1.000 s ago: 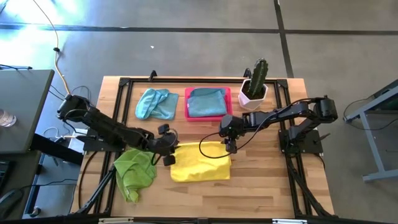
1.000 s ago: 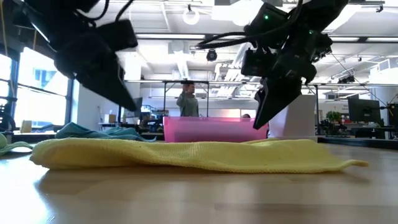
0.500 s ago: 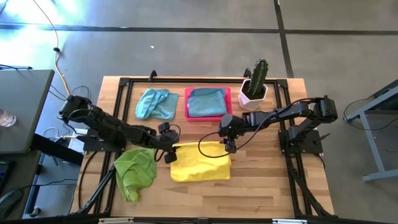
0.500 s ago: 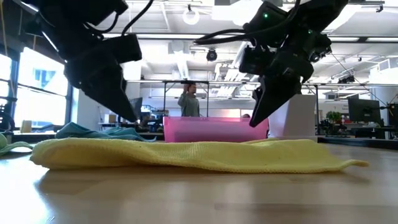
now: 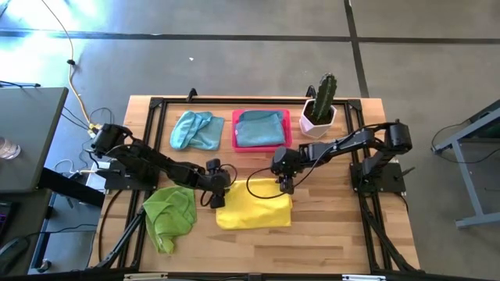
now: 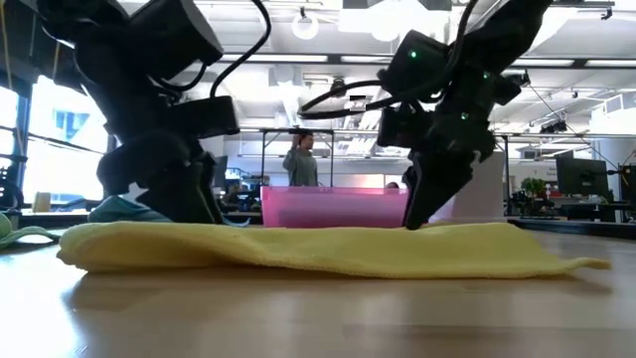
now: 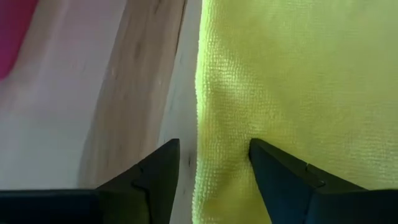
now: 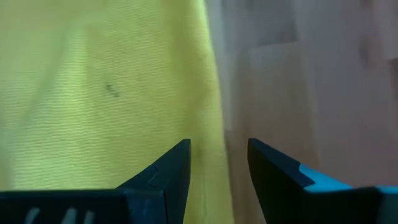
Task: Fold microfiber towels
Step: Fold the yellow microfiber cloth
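A folded yellow towel (image 5: 254,205) lies flat on the wooden table near its middle. My left gripper (image 5: 216,193) stands open at the towel's left edge (image 7: 202,118), one finger over the cloth and one over bare wood. My right gripper (image 5: 285,186) stands open at the towel's right edge (image 8: 214,112) in the same way. In the low view both grippers (image 6: 189,209) (image 6: 417,214) reach down to the towel's top (image 6: 318,249). A lime green towel (image 5: 168,215) lies crumpled at the near left. A light blue towel (image 5: 195,129) lies at the far left. My left gripper comes slanting down from the table's left, one finger (image 7: 280,174) over the yellow cloth, the other (image 7: 152,177) over the wood. Whether the tips touch the towel I cannot tell. My right gripper comes slanting down from the table's right, one finger (image 8: 161,177) over the cloth, the other (image 8: 280,177) over the wood. Whether it touches I cannot tell.
A pink tray (image 5: 237,131) holding another light blue towel (image 5: 259,129) stands just beyond the yellow towel. A cactus in a white pot (image 5: 319,105) stands at the far right. A person shows in the room beyond the table (image 6: 301,159).
Both grippers have come down onto the yellow towel, the left one farther, to the towel's left edge. The right gripper has sunk at the right edge. The towel lies as before.
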`<state>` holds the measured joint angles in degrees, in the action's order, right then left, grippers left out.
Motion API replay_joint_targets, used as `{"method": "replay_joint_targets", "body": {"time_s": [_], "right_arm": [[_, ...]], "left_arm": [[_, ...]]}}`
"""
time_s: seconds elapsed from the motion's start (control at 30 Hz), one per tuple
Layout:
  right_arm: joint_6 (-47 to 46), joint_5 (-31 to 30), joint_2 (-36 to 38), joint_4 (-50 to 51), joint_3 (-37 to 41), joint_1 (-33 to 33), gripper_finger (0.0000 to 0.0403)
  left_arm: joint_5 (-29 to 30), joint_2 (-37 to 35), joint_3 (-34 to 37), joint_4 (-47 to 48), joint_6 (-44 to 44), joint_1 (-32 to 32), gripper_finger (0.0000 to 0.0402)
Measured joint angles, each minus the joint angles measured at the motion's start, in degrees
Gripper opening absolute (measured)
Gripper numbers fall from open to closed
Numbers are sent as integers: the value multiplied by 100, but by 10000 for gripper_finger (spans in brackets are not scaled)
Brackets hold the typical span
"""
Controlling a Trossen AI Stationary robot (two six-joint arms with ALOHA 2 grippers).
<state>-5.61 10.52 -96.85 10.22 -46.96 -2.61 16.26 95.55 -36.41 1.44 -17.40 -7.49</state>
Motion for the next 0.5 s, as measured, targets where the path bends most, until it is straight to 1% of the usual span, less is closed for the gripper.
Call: {"method": "replay_joint_targets", "body": {"time_s": [0.1,0.3,0.4,0.5], "right_arm": [[183,165,-32,52,0,0,150],[345,276,-32,290,0,0,150],[282,303,-30,420,-2,5,148],[303,265,-30,451,-9,93,135]], "left_arm": [[-6,4,2,25,-232,0,188],[-36,-40,21,58,-264,0,185],[-55,-37,21,55,-384,-2,167],[-92,-35,25,45,-579,-3,137]]}}
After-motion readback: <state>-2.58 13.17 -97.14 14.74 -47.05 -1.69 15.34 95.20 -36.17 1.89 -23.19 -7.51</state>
